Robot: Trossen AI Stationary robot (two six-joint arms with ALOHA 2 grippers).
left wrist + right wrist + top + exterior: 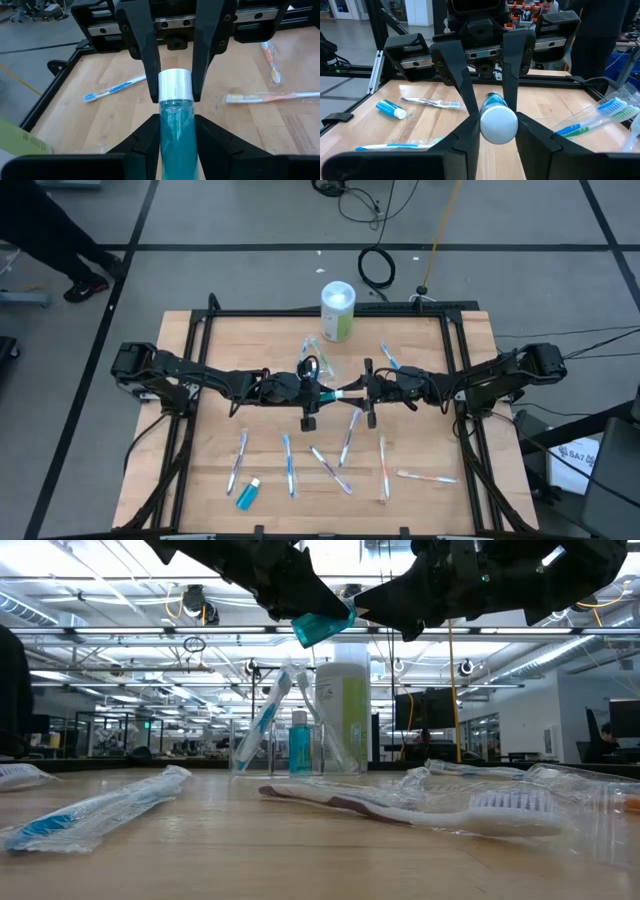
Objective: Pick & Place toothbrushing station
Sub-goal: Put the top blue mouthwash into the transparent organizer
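Above the middle of the pale wooden table (210, 480), both dark jointed arms stretch level toward each other, and the left gripper (176, 136) and right gripper (494, 131) meet nose to nose over one small blue tube with a smooth white cap (175, 102), held off the table: left fingers clamped on its glossy blue body, right fingers pinching the cap end. Behind them stands the tall white-and-green canister (337, 310) beside the small clear plastic cup (315, 357), whose contents blur together, while slim wrapped toothbrushes (288, 464) and another blue tube (247, 494) lie scattered in front.
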